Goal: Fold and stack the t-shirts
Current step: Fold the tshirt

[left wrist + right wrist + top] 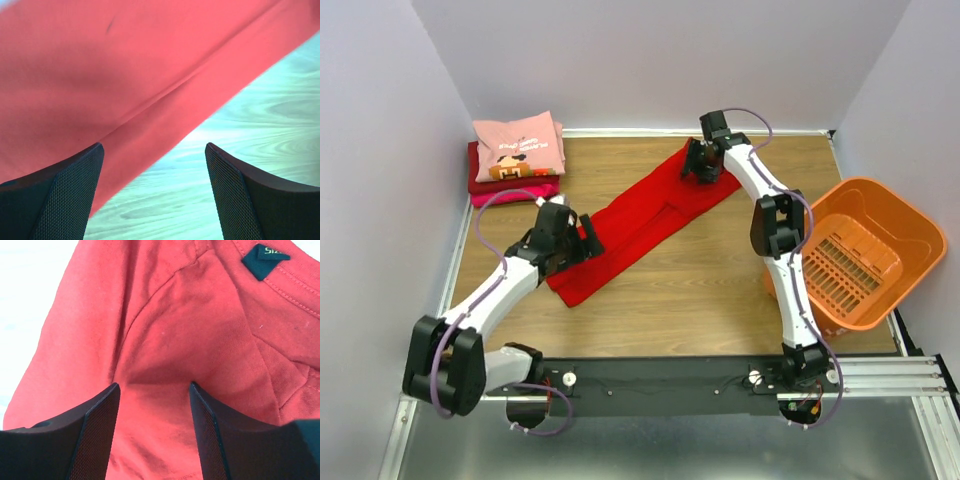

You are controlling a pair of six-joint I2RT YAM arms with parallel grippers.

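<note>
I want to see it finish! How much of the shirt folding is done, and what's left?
Done: a folded pile in the far left corner, pink t-shirt atop dark red t-shirt and magenta t-shirt. In hand: the bright red t-shirt lies as a long folded strip, left fingers and right fingers open over its ends. Left: fold it shorter and stack it. The orange basket looks empty.

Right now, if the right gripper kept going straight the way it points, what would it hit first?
The red t-shirt, most likely: cloth near its collar tag fills the space beyond the right gripper and its open fingers. How big the gap is, I cannot tell.
</note>
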